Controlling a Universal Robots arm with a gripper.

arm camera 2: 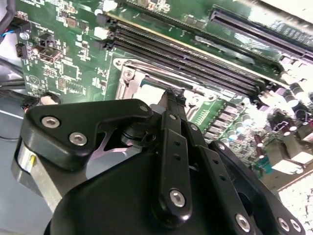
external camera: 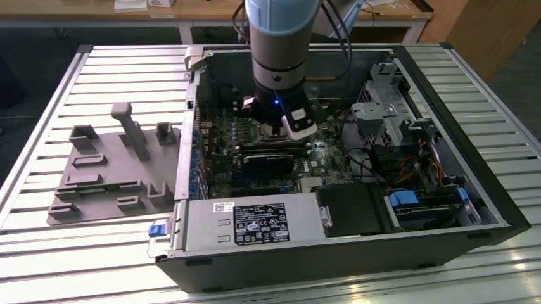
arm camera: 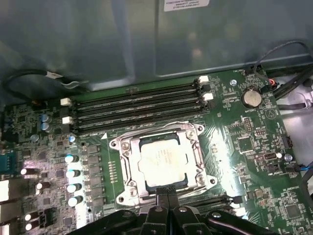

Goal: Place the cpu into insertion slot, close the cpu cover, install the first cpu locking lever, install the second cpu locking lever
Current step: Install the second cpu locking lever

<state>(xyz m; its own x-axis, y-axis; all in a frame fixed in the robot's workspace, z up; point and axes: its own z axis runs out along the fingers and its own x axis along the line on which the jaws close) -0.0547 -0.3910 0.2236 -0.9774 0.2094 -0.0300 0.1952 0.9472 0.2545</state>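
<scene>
gripper (arm camera: 167, 196): fingers pressed together, nothing between them; tips at the socket's near edge, low inside the open computer case (external camera: 473, 209).
cpu (arm camera: 162, 159): silver-grey square seated flat in the insertion slot (arm camera: 124, 169) on the green motherboard (arm camera: 254, 142).
cpu cover (arm camera: 203, 169): silver frame lying down around the chip.
memory slots (arm camera: 137, 105): long black rows just beside the socket.
grey fixture (external camera: 110, 171): on the slatted table (external camera: 50, 253), at the exterior view's left of the case.
</scene>
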